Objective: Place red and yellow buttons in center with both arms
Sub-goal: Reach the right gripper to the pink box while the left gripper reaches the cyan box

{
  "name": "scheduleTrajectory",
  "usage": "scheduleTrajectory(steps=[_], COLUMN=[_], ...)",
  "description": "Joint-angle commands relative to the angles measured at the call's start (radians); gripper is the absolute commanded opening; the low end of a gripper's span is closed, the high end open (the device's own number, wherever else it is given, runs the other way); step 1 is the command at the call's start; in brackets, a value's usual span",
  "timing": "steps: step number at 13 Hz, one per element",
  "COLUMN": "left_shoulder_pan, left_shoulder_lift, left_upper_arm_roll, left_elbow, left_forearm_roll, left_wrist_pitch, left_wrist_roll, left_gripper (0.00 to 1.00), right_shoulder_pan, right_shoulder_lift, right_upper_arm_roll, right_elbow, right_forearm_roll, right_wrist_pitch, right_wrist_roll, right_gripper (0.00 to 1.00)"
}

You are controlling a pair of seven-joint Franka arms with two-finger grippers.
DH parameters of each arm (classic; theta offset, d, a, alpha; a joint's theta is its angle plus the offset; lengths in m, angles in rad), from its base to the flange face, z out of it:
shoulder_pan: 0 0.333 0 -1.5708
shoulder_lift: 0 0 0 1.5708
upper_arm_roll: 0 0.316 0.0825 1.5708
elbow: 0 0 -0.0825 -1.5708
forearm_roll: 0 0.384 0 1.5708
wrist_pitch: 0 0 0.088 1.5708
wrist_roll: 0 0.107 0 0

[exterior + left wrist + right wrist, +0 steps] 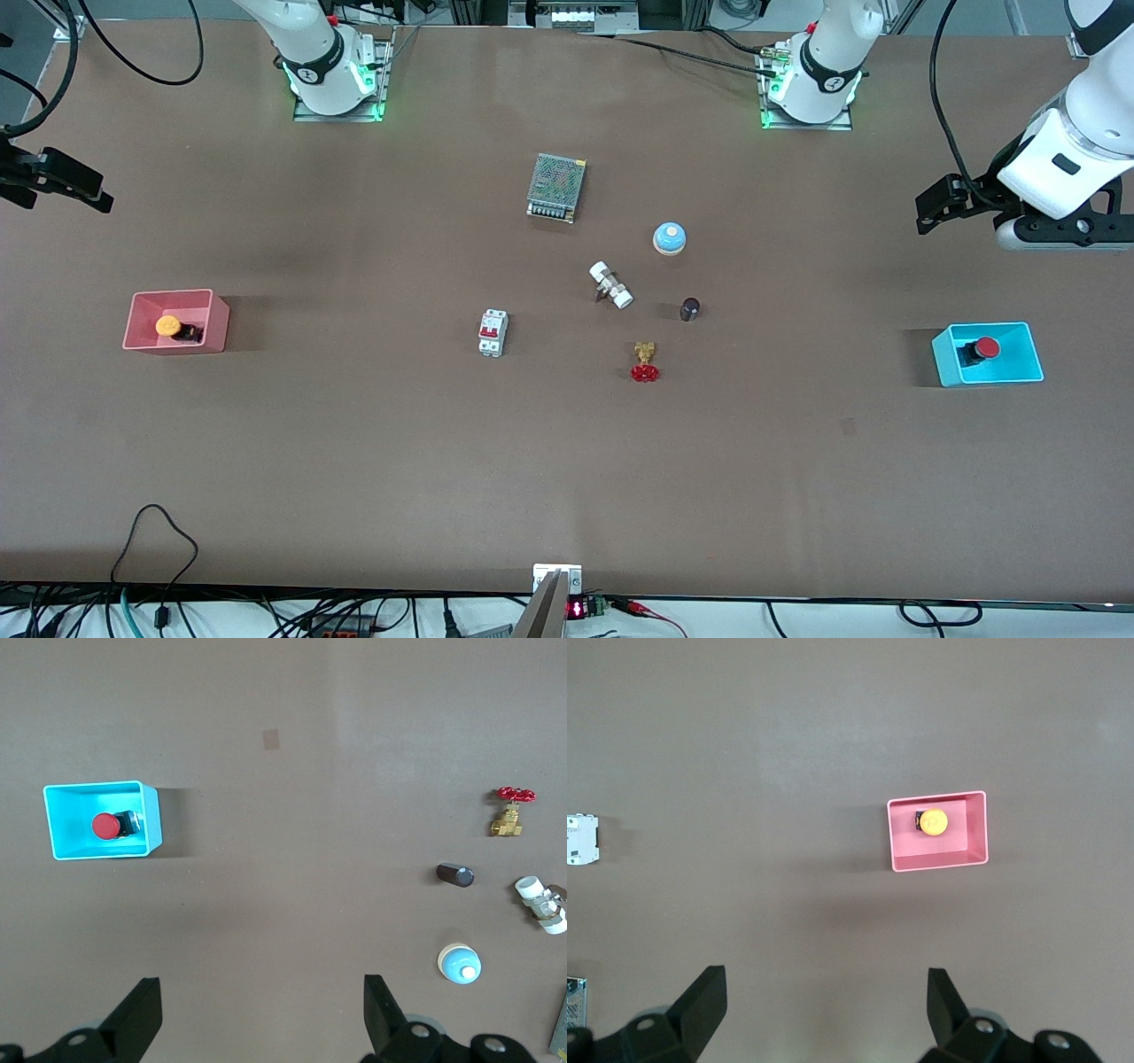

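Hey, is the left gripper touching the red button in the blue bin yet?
Apart. The left wrist view shows the open left gripper over bare table, well clear of the red button in its blue bin.

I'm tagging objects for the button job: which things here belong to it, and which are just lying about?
Belongs to the job:
- red button in the blue bin
- yellow button in the pink bin
- left gripper, open
- right gripper, open

Lying about, mid-table:
- power supply
- bell
- white fitting
- dark cylinder
- brass valve
- circuit breaker
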Motion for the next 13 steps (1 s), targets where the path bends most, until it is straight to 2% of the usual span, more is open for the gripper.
scheduleTrajectory(steps=[1,4,6,10,13], left_shoulder_pan=[0.009,0.008,0.008,0.006,0.03], left_shoulder_lift=[0.002,0.002,0.002,0.041,0.123], left_upper_arm_roll=[0.001,0.001,-0.001,-0.007,0.004], left_elbow=[0.022,0.022,0.022,0.022,0.077], left_forearm_roll=[-0.013,-0.013,-0.016,-0.014,-0.002], left_wrist_pitch=[-0.023,-0.023,-0.02,-0.043,-0.08], left_wrist_roll=[0.011,0.01,0.01,-0.009,0.003], left_gripper=[1.0,1.0,1.0,1.0,1.0], right_shoulder_pan=[0.0,-0.005,-0.031,-0.094,-0.15], right_shoulder_lift=[-0.028,-0.019,0.027,0.145,0.273], right_upper_arm_roll=[-0.002,-0.003,-0.004,-0.005,-0.005], right_elbow=[-0.019,-0.02,-0.022,-0.02,-0.019], right_forearm_roll=[-0.012,-0.011,-0.011,-0.011,-0.012], right_wrist_pitch=[-0.015,-0.022,-0.009,0.053,0.146], right_wrist_roll=[-0.016,-0.017,-0.017,-0.044,-0.152], right_gripper=[1.0,1.0,1.0,1.0,1.0])
